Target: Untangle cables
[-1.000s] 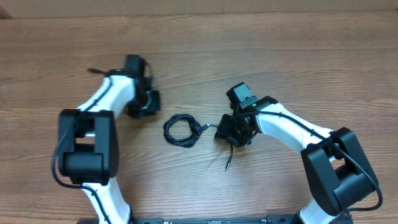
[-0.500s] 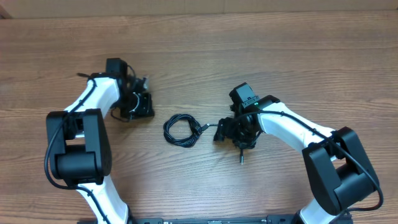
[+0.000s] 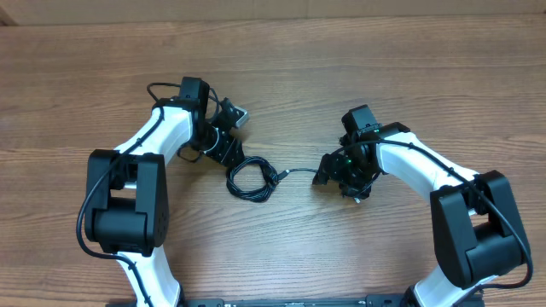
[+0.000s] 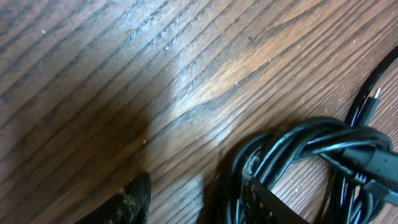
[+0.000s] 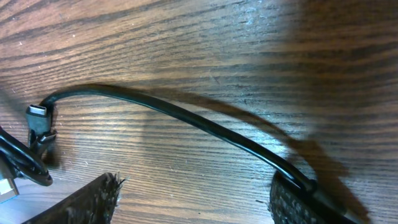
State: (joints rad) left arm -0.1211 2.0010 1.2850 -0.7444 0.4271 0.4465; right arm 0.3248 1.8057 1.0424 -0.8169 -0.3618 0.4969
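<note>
The cables (image 3: 229, 181) lie as a small black coil on the wooden table, mid-front. One strand (image 3: 299, 172) runs right from the coil to my right gripper (image 3: 328, 176). My left gripper (image 3: 227, 155) hovers at the coil's upper left edge. In the left wrist view the left gripper (image 4: 196, 190) is open, its right fingertip (image 4: 254, 186) among the looped cables (image 4: 298, 140), bare wood at the other. In the right wrist view the right gripper (image 5: 196, 196) is open wide; a single cable (image 5: 186, 115) arcs from a silver-tipped plug (image 5: 37, 115) to the right fingertip (image 5: 292, 199).
The wooden table (image 3: 358, 77) stretches bare behind and in front of both arms. Both white arms reach in from the near edge, left arm (image 3: 162, 136) and right arm (image 3: 418, 166). A thick arm wire loops at the left arm's far side (image 3: 158, 85).
My left gripper turned and shifted slightly right to the coil and opened. My right gripper opened and shifted right; the loose end seen below it still shows, only shorter.
</note>
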